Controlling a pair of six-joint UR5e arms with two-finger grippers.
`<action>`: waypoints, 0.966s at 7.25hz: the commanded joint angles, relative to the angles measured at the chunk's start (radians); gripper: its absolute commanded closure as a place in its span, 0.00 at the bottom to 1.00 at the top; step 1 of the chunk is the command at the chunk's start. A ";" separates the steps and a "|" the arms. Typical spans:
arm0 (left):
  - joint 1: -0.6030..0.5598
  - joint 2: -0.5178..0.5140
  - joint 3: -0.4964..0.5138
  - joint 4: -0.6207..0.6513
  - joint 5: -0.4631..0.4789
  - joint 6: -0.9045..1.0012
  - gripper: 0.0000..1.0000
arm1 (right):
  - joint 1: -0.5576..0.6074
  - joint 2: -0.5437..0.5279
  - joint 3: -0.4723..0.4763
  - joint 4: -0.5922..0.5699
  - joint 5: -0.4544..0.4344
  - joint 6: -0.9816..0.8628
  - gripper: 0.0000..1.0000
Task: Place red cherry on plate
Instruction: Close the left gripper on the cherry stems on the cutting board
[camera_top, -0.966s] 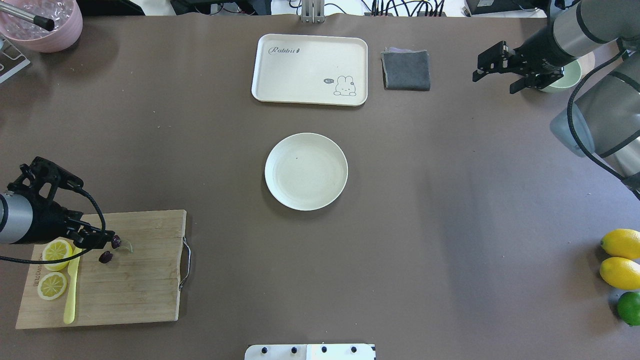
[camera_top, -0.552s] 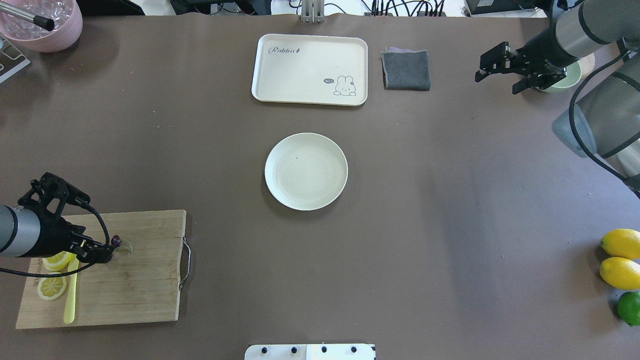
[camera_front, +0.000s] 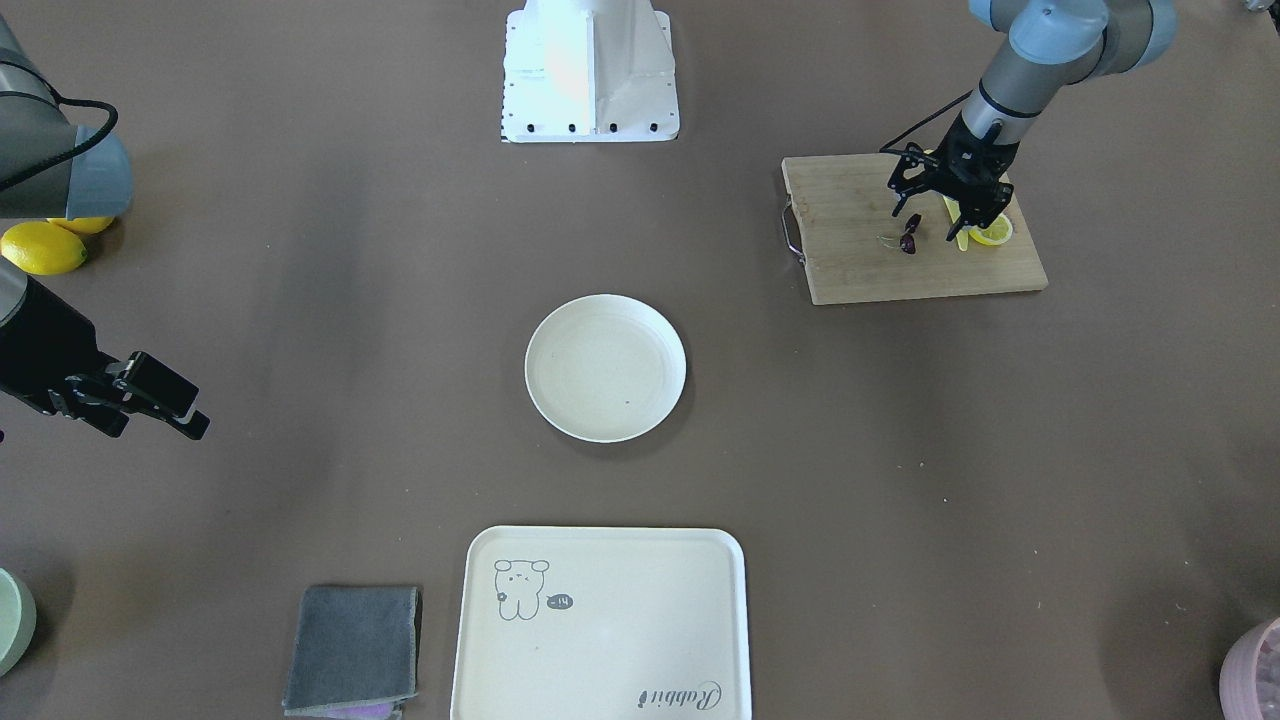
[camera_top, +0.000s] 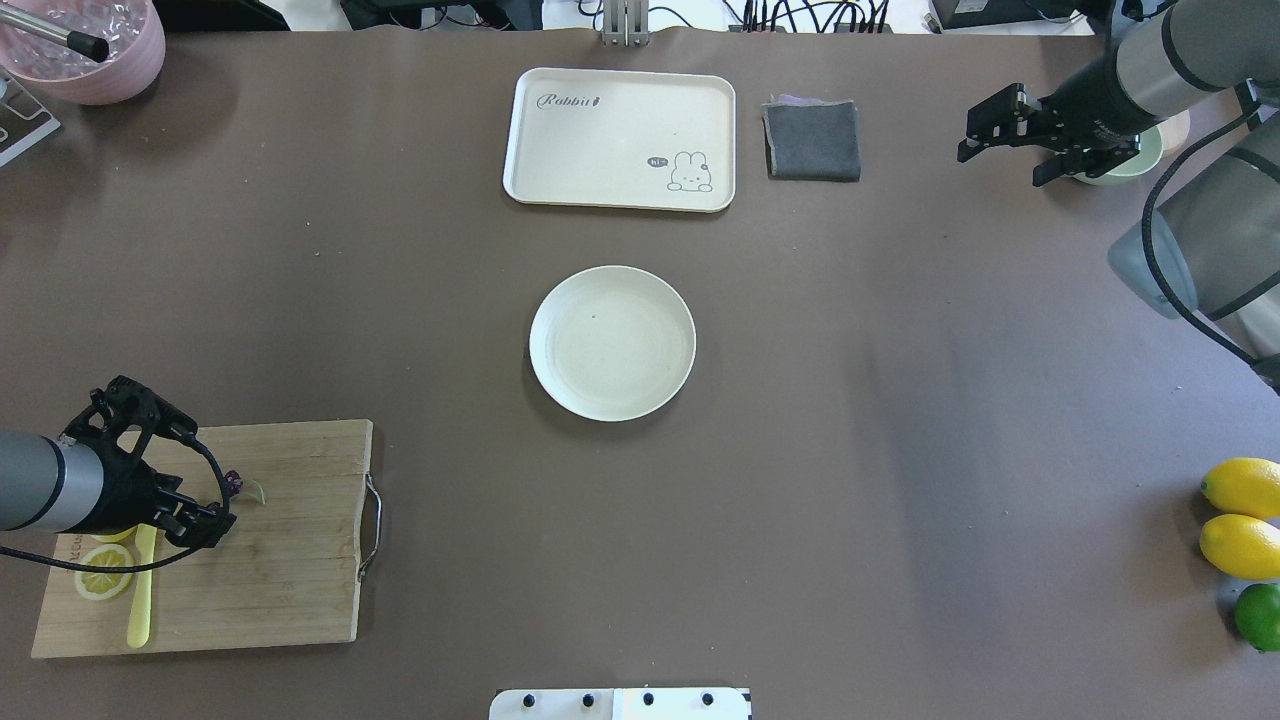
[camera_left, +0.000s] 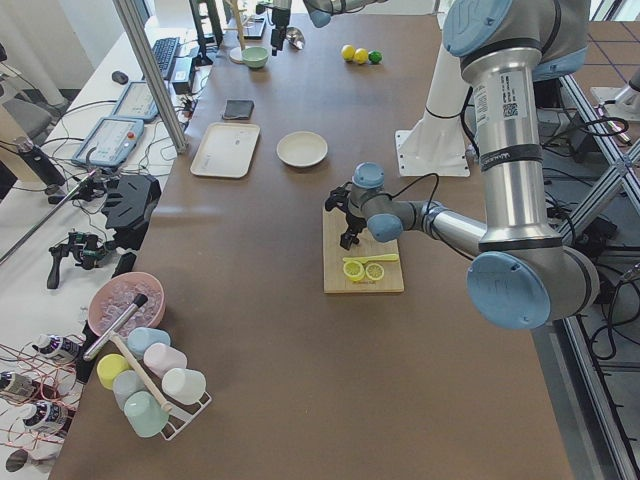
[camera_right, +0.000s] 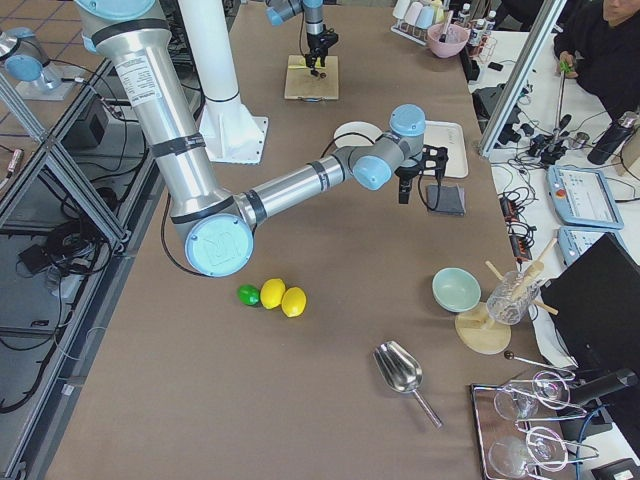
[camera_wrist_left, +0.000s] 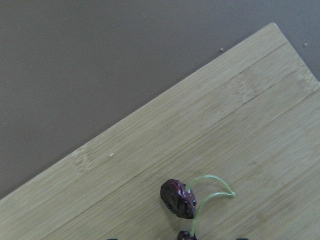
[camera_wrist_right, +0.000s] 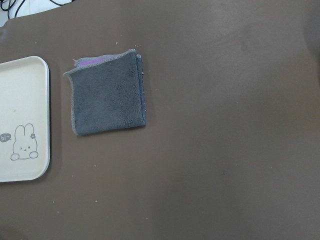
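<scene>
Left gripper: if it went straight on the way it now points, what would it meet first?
Probably the red cherry: the left gripper points down at it, open, one fruit between its tips in the wrist view. Otherwise the cutting board beneath. Height is unclear.

I count two cherries (camera_front: 908, 240), two lemon slices (camera_left: 353, 270), one yellow knife (camera_top: 139, 605), one cutting board (camera_top: 270, 580). Now one plate (camera_top: 612, 343), one tray (camera_top: 600, 150), one grey cloth (camera_top: 812, 140). Two whole lemons (camera_top: 1243, 487), one lime (camera_top: 1258, 617), one pink bowl (camera_top: 135, 78), one green dish (camera_right: 457, 290).
</scene>
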 joint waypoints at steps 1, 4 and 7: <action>0.008 0.000 0.010 -0.022 0.002 -0.003 0.16 | 0.001 -0.005 0.008 0.001 -0.001 0.007 0.00; 0.010 0.003 0.010 -0.022 0.002 -0.005 0.20 | 0.003 -0.005 0.008 -0.001 0.000 0.007 0.00; 0.011 0.005 0.003 -0.019 -0.005 -0.006 0.81 | 0.006 -0.003 0.008 -0.001 0.000 0.007 0.00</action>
